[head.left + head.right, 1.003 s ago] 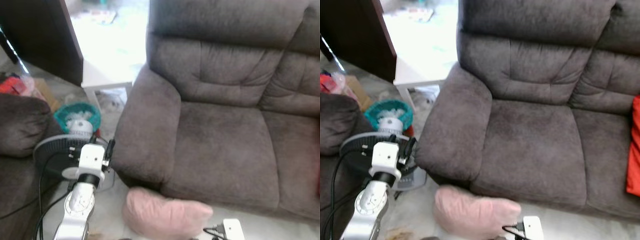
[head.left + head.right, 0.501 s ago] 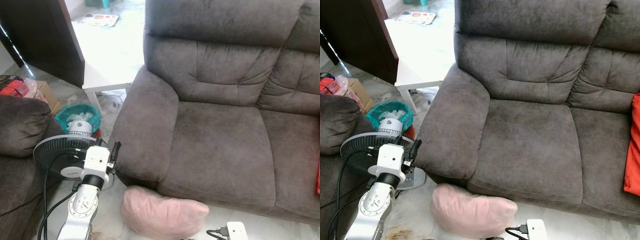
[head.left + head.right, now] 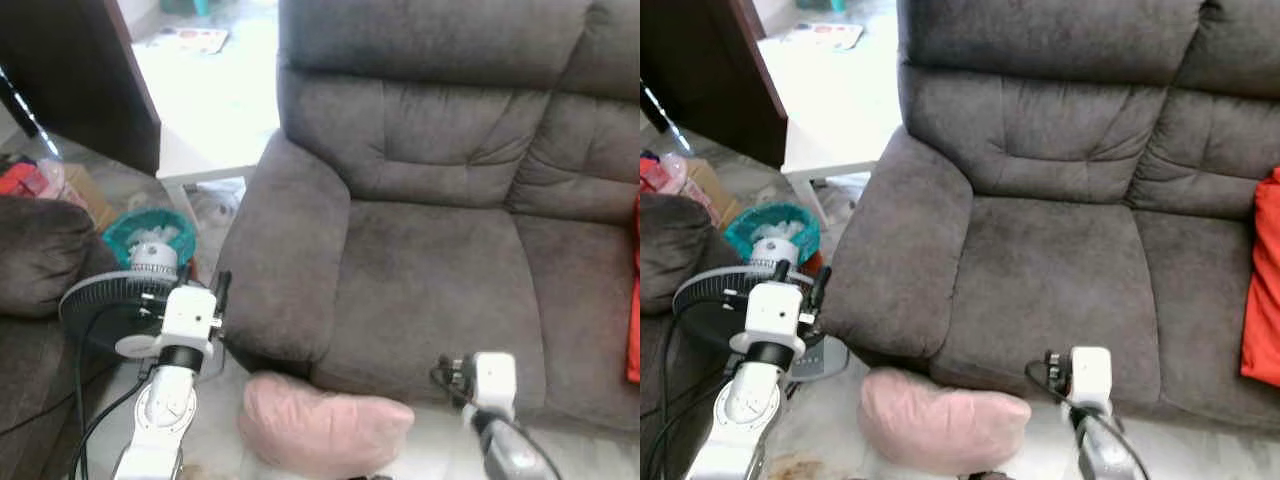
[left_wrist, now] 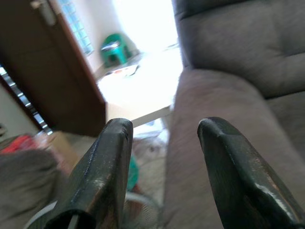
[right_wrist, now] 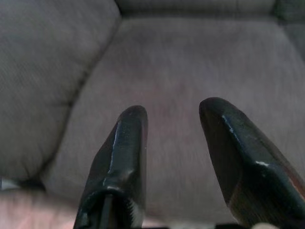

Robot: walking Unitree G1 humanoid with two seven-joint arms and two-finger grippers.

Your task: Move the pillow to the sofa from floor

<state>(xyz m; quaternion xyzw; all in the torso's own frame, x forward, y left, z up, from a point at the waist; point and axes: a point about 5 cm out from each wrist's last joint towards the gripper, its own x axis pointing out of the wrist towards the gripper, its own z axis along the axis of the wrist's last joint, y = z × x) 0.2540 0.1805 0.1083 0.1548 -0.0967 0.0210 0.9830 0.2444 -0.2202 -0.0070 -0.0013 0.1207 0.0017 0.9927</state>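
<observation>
Lying on the floor, plump pink pillow (image 3: 325, 435) touches suede-like sofa (image 3: 440, 280); both tools spread apart.

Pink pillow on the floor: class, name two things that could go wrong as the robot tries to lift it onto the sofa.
1. The soft pink pillow lies against the grey fabric sofa base, so a claw may snag the upholstery.
2. The black floor fan stands close behind the open left claw; the arm could knock it.

The open right claw points at the seat, not the pillow.
</observation>
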